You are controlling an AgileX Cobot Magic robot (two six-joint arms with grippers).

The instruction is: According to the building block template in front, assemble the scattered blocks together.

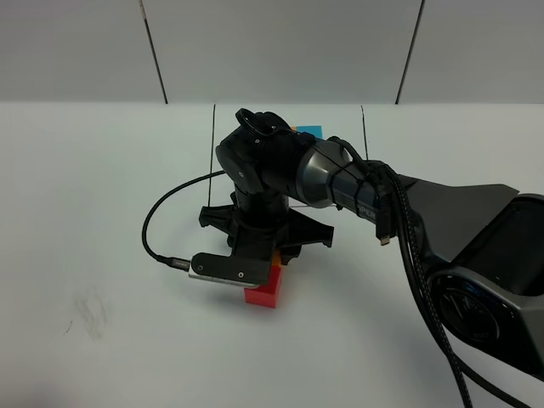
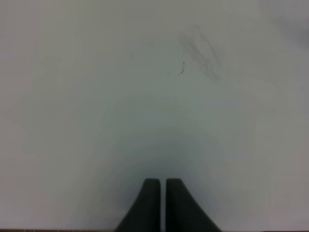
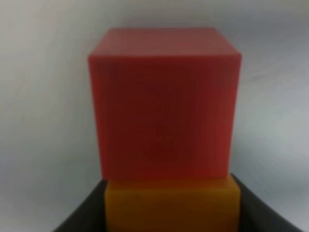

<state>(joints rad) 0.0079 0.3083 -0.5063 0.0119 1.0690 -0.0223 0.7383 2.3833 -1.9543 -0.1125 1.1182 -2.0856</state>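
Orange cube [image 3: 172, 211] sits clamped between the fingers of the right gripper [image 3: 169, 195], touching the red cube [image 3: 164, 101] just beyond the fingertips. Probably best to press it flush, edges aligned, before letting go. Only the overhead view shows the template [image 1: 308, 130], beyond the arm. The left gripper [image 2: 161, 205] is closed, empty.

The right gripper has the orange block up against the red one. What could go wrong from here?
1. The right gripper holds the orange block against the red block; pushing further may just slide the red one across the table.
2. The right arm hides most of the template from the high camera, so a wrong arrangement could go unnoticed.
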